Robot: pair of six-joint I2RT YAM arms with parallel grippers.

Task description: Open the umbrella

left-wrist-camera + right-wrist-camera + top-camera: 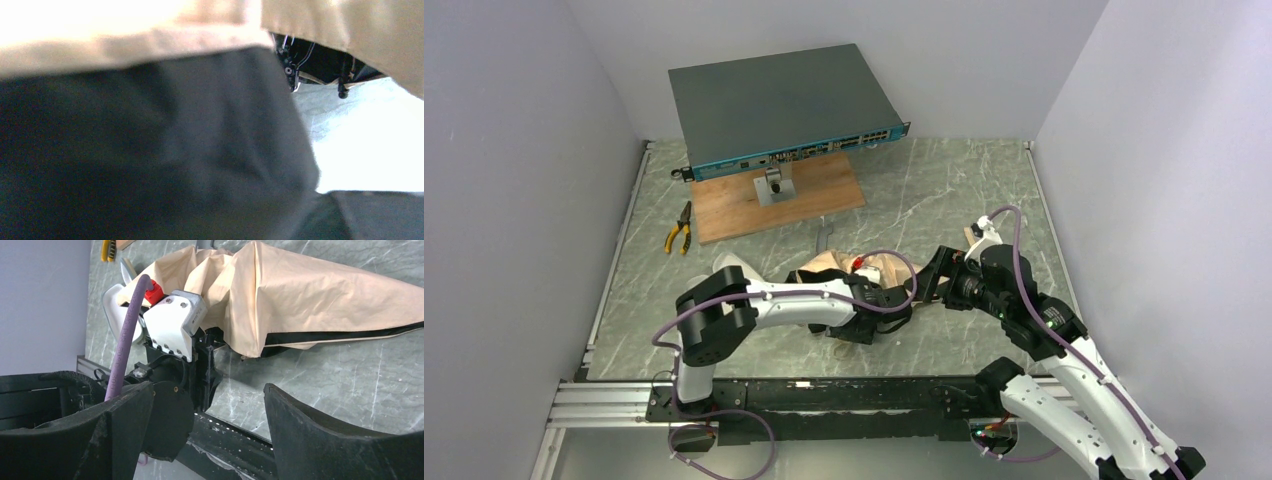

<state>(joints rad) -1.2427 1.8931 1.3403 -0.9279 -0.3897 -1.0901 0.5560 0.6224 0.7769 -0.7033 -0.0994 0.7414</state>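
Note:
The umbrella [839, 266] lies crumpled in the middle of the table, cream-beige fabric up. Its black lining [320, 337] shows along the lower edge. In the left wrist view, beige fabric [150, 30] and dark lining [150, 150] fill the frame, with thin black ribs [290, 70] behind. My left gripper [886, 298] is pushed in under the fabric [207, 347], and its fingers are hidden. My right gripper [927, 283] hangs just right of the umbrella. It is open [209, 387], with nothing held between its fingers.
A network switch [789, 105] on a stand sits over a wooden board [724, 215] at the back. Yellow-handled pliers [679, 228] lie to the left. A whitish case shell [729, 266] rests by the left arm. A black rail [824, 398] runs along the near edge.

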